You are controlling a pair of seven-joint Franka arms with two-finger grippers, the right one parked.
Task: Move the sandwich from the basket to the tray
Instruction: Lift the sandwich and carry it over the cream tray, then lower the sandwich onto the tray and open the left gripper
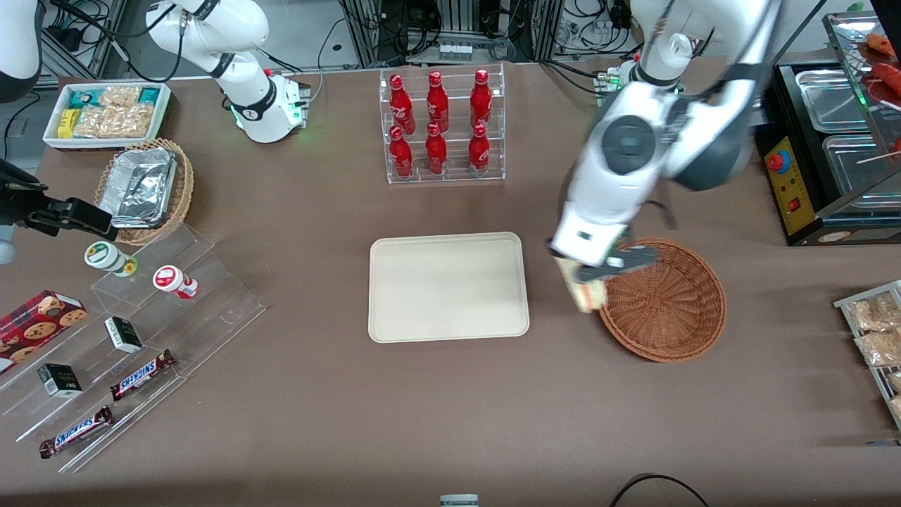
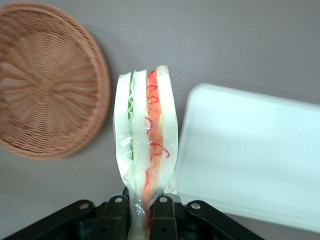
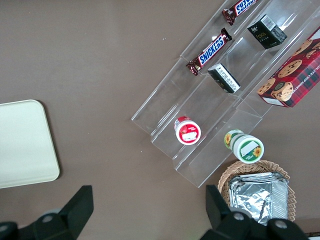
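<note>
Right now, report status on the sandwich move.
Gripper shut on sandwich, lifted between basket and tray. Basket empty. Tray bare, nothing in the way.

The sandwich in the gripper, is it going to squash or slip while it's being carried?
Probably squashy: the sandwich is soft layered bread. Its glossy wrap may be slippery. The gripper, between basket and tray, pinches only one end, so it could sag.

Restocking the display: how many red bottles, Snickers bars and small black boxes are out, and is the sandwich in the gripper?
Red bottles: 6
Snickers bars: 2
Small black boxes: 2
Sandwich, held in the gripper between basket and tray: 1
Total: 11
</note>
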